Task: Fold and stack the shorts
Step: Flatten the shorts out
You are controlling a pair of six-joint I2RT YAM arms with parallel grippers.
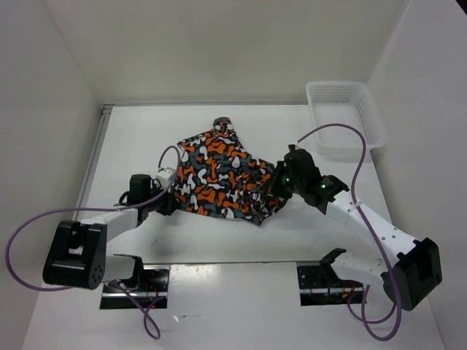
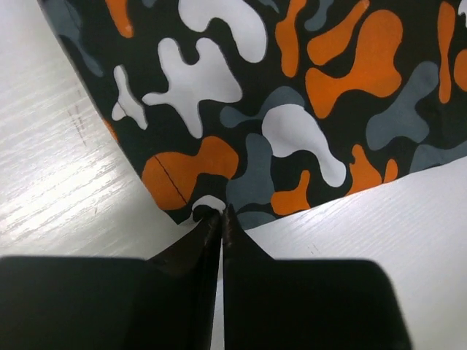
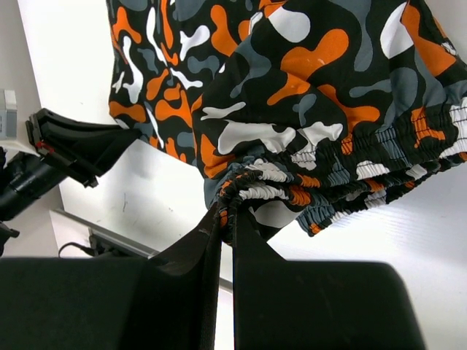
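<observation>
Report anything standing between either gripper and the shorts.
Nothing visible does. The left gripper is shut on a corner of the shorts, and the right gripper is shut on their gathered waistband. The white basket stands apart from them, off to the far right.

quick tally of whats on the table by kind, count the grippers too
shorts: 1
basket: 1
grippers: 2, the left gripper and the right gripper, each shut on the shorts
total: 4
</observation>
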